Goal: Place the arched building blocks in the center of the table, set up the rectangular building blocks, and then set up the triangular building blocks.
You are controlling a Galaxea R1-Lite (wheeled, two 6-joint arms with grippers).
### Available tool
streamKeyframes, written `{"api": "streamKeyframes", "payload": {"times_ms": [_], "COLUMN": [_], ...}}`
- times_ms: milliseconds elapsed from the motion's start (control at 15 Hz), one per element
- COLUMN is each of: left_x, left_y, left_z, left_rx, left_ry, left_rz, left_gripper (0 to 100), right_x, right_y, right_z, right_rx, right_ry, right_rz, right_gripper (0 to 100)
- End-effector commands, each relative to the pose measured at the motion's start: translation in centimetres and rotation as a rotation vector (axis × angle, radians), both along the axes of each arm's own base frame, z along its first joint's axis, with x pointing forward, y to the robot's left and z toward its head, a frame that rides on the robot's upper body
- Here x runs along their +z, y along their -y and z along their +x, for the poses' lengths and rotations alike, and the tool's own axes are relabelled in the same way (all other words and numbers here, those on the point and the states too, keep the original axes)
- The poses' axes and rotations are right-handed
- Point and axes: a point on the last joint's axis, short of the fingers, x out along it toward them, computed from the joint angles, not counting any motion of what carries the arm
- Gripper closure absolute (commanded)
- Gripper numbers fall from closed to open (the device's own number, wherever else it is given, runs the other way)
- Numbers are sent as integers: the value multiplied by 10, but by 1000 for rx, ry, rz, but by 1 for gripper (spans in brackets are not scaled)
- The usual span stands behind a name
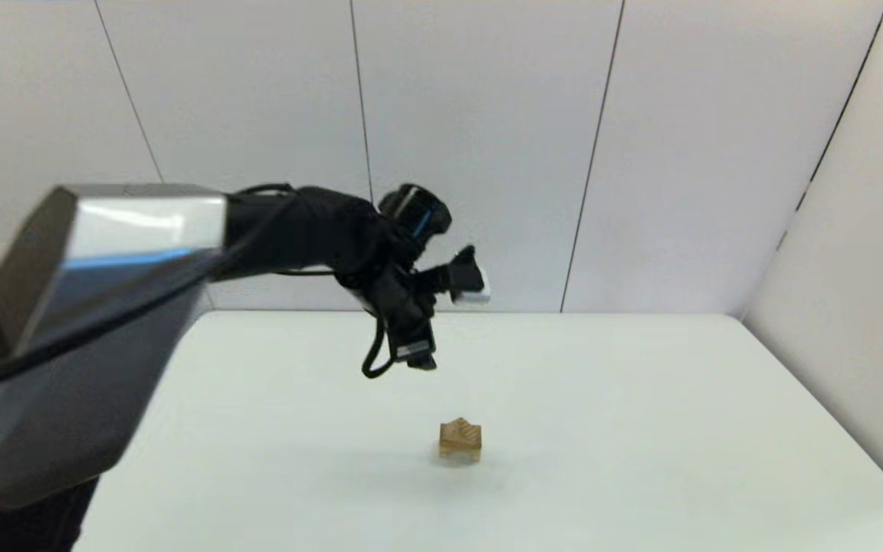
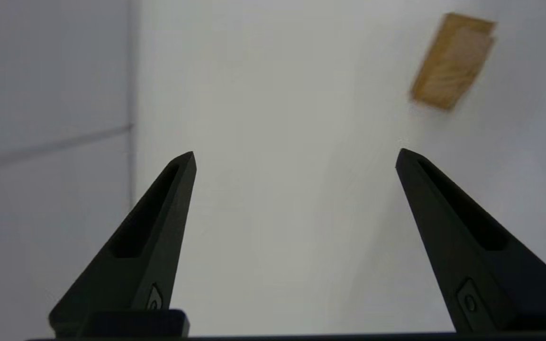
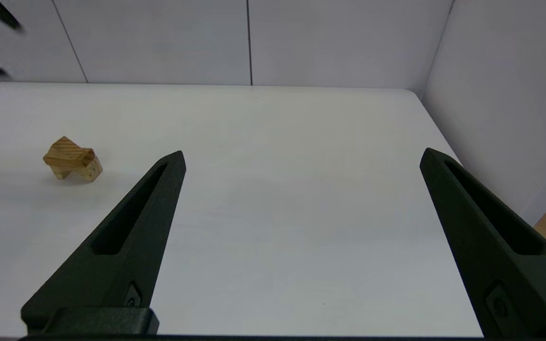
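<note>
The wooden blocks stand as one small stack (image 1: 460, 442) in the middle of the white table (image 1: 641, 422). The triangular block (image 1: 460, 431) with its peaked top sits uppermost, over the paler arched block (image 1: 460, 455). I cannot make out the rectangular block separately in the stack. The right wrist view shows the same stack (image 3: 71, 160), with a hollow at its foot. My left gripper (image 1: 415, 354) hangs open above and behind the stack, holding nothing; its wrist view looks down on the stack (image 2: 453, 61). My right gripper (image 3: 301, 154) is open and empty, well above the table's right part.
White wall panels (image 1: 487, 115) close off the table's far edge, and another wall (image 1: 855, 268) runs along its right side. The table's rounded far right corner (image 3: 413, 92) shows in the right wrist view. The left arm's grey link (image 1: 89, 322) fills the left foreground.
</note>
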Motion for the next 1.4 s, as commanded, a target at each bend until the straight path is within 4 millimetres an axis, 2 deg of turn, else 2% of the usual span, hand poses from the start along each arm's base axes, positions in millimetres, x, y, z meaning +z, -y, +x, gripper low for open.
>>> {"api": "streamKeyframes", "payload": {"times_ms": [67,200,267,333,467,600,733,867,1000,1133,1400], "left_x": [140,167,174,173,160,133,100,76,57,41,23], "left_y": [-122,-173,-199,-215,-237,-247,-251,-254,-253,-250,-247], "left_z": [-81,-137,-177,-209,-273,-333,-373,-403,-422,-436,-457], "left_rx": [474,636,709,763,856,947,966,962,992,1044,1001], "left_ry": [226,313,362,394,449,493,520,569,614,661,731], "left_rz": [-109,-126,-135,-131,-154,-229,-272,-310,-327,-331,-412], "left_gripper": [0,0,0,0,0,0,0,0,0,0,0], "right_x": [0,0,0,0,0,0,0,0,0,0,0], "right_y": [0,0,0,0,0,0,0,0,0,0,0], "right_z": [0,0,0,0,0,0,0,0,0,0,0], "right_rx": [1,1,1,1,1,1,1,1,1,1,1], "right_ry": [1,1,1,1,1,1,1,1,1,1,1], "right_rz": [0,0,0,0,0,0,0,0,0,0,0], "right_gripper": [0,0,0,0,0,0,0,0,0,0,0]}}
